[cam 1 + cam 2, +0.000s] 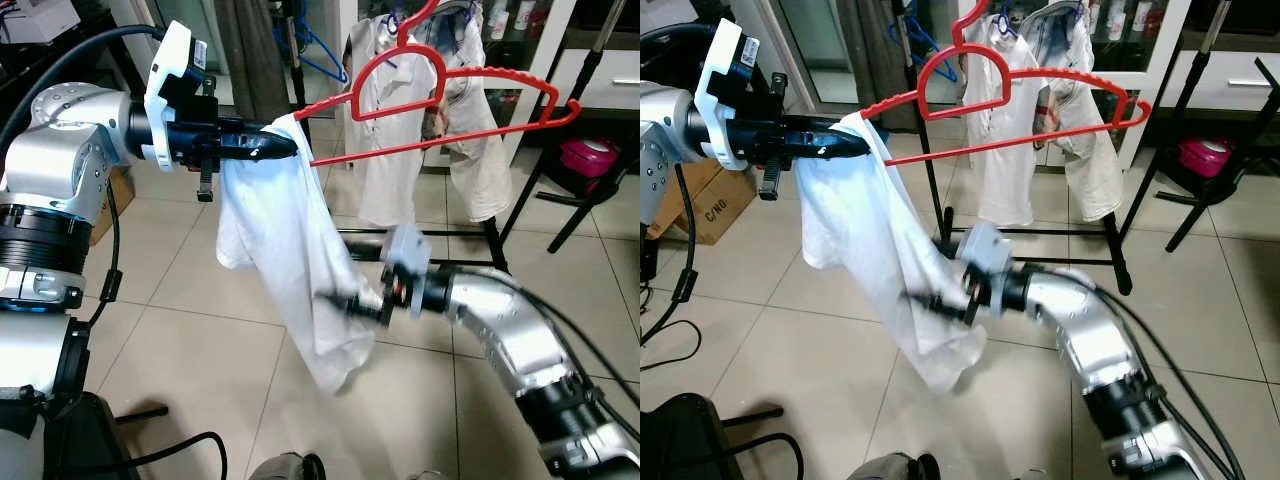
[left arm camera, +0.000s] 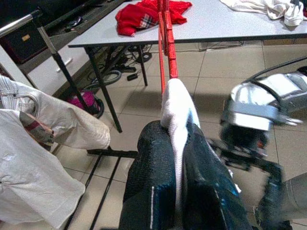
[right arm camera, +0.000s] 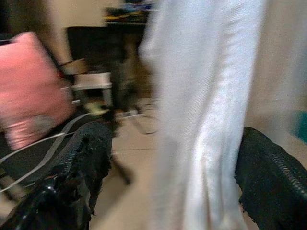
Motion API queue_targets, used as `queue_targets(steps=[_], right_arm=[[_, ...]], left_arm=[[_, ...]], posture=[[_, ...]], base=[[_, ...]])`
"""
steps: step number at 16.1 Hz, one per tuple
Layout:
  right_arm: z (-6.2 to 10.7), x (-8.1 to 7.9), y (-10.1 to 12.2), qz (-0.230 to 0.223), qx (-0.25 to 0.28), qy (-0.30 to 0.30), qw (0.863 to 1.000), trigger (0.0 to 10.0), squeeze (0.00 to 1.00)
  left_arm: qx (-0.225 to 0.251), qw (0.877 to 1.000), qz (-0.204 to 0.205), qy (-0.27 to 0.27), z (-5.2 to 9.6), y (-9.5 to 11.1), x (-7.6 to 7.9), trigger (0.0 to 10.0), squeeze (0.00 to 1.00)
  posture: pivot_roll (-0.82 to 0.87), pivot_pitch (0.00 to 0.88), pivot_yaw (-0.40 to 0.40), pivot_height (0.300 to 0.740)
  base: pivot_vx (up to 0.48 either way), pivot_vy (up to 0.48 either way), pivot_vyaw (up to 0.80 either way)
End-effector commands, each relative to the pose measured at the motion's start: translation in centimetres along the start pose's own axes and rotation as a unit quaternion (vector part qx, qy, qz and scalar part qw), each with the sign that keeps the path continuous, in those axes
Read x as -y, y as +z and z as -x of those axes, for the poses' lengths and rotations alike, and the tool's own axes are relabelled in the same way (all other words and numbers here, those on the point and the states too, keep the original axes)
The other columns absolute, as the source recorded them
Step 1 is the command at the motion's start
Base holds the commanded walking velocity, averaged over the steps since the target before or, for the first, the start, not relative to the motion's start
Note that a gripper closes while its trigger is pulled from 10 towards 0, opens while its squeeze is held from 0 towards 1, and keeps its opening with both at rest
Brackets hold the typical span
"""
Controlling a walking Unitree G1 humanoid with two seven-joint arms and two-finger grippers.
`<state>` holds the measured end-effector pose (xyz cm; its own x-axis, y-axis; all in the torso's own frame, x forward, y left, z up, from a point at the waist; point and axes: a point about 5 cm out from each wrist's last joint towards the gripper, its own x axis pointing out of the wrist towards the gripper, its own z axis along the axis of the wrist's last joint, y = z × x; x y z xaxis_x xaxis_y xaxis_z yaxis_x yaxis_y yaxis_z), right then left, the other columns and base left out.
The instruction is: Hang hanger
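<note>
While the left gripper (image 1: 285, 146) pinches the white shirt (image 1: 290, 250) onto the red hanger (image 1: 440, 105), dressing is only half done.
The right gripper (image 3: 175, 167) is spread wide around the hanging cloth, blurry. Next it should pull the shirt over the hanger's bare arm, then hang it on the rack (image 1: 495, 240). No boxes matter here.

hanger (image 1: 440, 95): glossy red plastic | shirt (image 1: 285, 250): soft white cloth | floor (image 1: 200, 340): smooth glazed tile

Right claw (image 1: 352, 304) motion-blurred against the white shirt (image 1: 285, 250), hanger hook (image 1: 415, 22) cut off at top edge
</note>
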<state>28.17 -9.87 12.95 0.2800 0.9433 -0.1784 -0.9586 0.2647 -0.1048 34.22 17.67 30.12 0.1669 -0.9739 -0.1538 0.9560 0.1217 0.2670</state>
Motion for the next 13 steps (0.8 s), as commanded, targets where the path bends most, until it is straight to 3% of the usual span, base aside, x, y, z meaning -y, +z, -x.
queue_targets(steps=[1,6,9,13], right_arm=[[-0.3,-0.7,-0.2,-0.001,-0.008,0.029,1.0,10.0,0.0],[-0.6,-1.0,-1.9,-0.01,-0.049,0.053,0.997,10.0,0.0],[0.1,-1.6,-4.8,-0.021,-0.113,0.066,0.991,10.0,0.0],[0.6,-2.6,-5.8,-0.041,-0.118,0.092,0.988,10.0,0.0]], left_arm=[[0.013,1.0,-0.021,0.011,0.4,1.2,-0.3,0.0,0.0],[0.024,0.999,-0.031,0.015,0.3,2.1,-0.6,0.0,0.0],[0.035,0.998,-0.047,0.02,0.4,3.4,-1.1,0.0,0.0],[0.036,0.998,-0.051,0.026,0.5,3.8,-1.5,0.0,0.0]], posture=[[-0.08,0.051,0.159,0.74],[-0.08,0.052,0.16,0.74],[-0.08,0.05,0.162,0.74],[-0.07,0.049,0.168,0.74]], base=[[0.0,0.0,0.0],[0.0,0.0,0.0],[0.0,0.0,0.0],[0.0,0.0,0.0]])
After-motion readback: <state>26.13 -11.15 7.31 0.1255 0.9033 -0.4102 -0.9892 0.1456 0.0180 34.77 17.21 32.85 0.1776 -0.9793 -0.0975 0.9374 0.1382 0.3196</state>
